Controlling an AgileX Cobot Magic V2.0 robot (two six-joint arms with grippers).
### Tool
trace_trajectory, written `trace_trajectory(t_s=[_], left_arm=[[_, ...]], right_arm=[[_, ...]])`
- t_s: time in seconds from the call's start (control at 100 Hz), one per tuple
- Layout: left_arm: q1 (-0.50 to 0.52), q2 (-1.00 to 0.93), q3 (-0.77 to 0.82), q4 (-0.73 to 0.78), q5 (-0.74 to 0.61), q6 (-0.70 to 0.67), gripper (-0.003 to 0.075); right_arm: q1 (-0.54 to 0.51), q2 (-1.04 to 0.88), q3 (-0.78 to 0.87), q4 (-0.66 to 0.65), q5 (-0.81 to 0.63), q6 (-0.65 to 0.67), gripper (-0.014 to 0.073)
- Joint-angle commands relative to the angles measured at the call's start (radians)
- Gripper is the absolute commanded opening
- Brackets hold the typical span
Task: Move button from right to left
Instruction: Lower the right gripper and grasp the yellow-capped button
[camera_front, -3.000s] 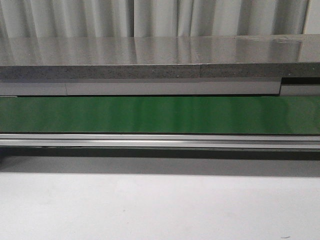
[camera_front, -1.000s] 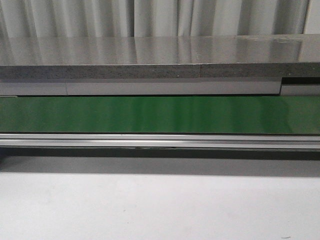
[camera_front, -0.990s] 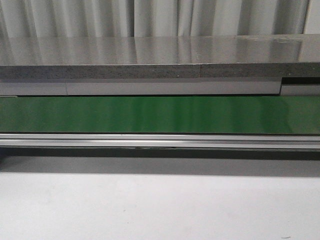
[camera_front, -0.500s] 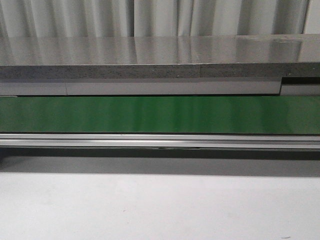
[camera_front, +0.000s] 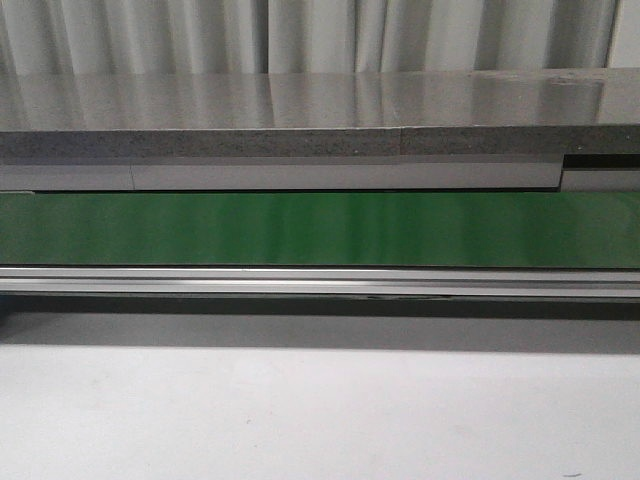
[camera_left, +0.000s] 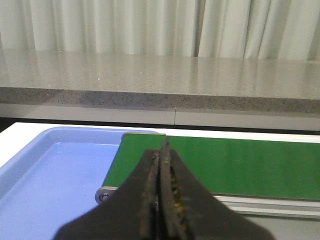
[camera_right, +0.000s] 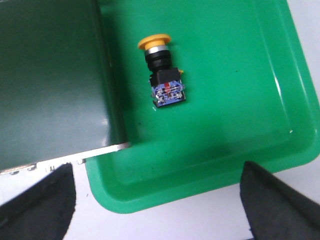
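Note:
The button (camera_right: 162, 67), a yellow round cap on a black body with red and blue marks, lies on its side in a green tray (camera_right: 235, 100) in the right wrist view. My right gripper (camera_right: 158, 197) hovers above the tray's near rim, open wide, with nothing between its fingertips (camera_right: 42, 202). My left gripper (camera_left: 160, 172) is shut with nothing in it, its fingers pressed together over the end of the green belt (camera_left: 240, 162). In the front view only the belt (camera_front: 320, 228) shows; neither gripper nor the button appears there.
A blue tray (camera_left: 45, 175) sits beside the belt's left end. The belt's dark surface (camera_right: 50, 75) borders the green tray. A grey stone counter (camera_front: 320, 115) and curtains run behind the belt. White tabletop (camera_front: 320, 410) lies in front.

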Motion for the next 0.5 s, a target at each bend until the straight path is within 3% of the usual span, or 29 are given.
trace_trajectory(t_s=[0.0, 0.49], left_arm=[[0.003, -0.03, 0.046, -0.009, -0.083, -0.01, -0.002], [0.003, -0.03, 0.046, -0.009, -0.083, -0.01, -0.002]], right_arm=[[-0.035, 0.049, -0.065, 0.047, -0.021, -0.027, 0.0655], [-0.053, 0.415, -0.258, 0.068, 0.011, 0.013, 0.0655]])
